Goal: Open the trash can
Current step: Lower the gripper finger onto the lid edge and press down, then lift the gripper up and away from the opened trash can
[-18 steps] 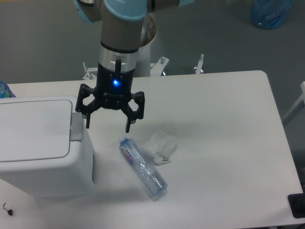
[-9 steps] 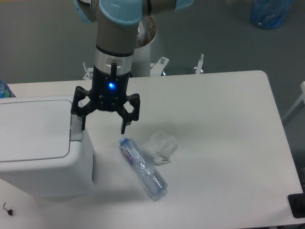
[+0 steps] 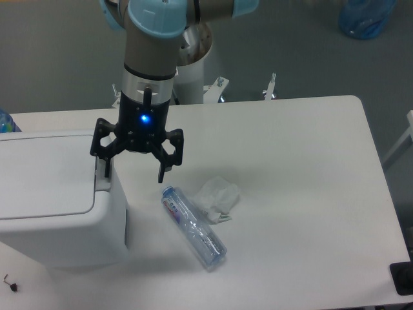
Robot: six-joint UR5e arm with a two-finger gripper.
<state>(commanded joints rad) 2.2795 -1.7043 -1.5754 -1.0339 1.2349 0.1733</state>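
The trash can is a large white boxy bin at the left of the table, with its flat lid closed. Its grey push tab sits on the right edge of the lid. My gripper hangs open above that right edge. Its left finger is right over the tab, and the right finger is out over the table. Whether the left finger touches the tab, I cannot tell. Nothing is between the fingers.
A clear crushed plastic bottle lies on the table right of the bin, with a crumpled white wrapper beside it. A blue bag sits on the floor at the far right.
The gripper has moved left and slightly down, from beside the bin to over the lid's right edge. It stays open. The lid, bottle and wrapper have not moved.
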